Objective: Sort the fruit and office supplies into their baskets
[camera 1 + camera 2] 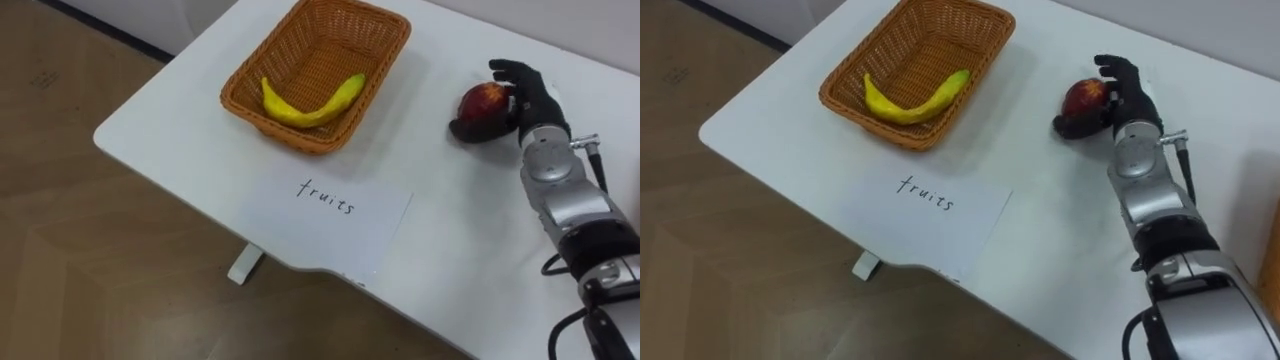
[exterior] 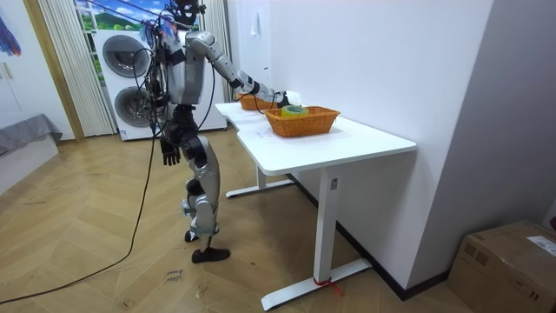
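A red apple (image 1: 483, 100) rests on the white table (image 1: 450, 230), to the right of the orange wicker basket (image 1: 240, 100). My right hand (image 1: 535, 100) is just starting to close on it, fingers raised beside it and thumb under its near side. One yellow banana (image 1: 310, 105) lies inside the basket. A handwritten paper sheet (image 1: 330, 205) lies in front of the basket. In the room view I stand at the table's end with my right arm stretched over it, and my left hand (image 2: 169, 154) hangs by my thigh.
A second wicker basket (image 2: 302, 122) holding a green thing (image 2: 294, 110) stands nearer the middle of the table. The table's edge runs close to the paper sheet, wooden floor below. Washing machines (image 2: 126, 61) stand behind me.
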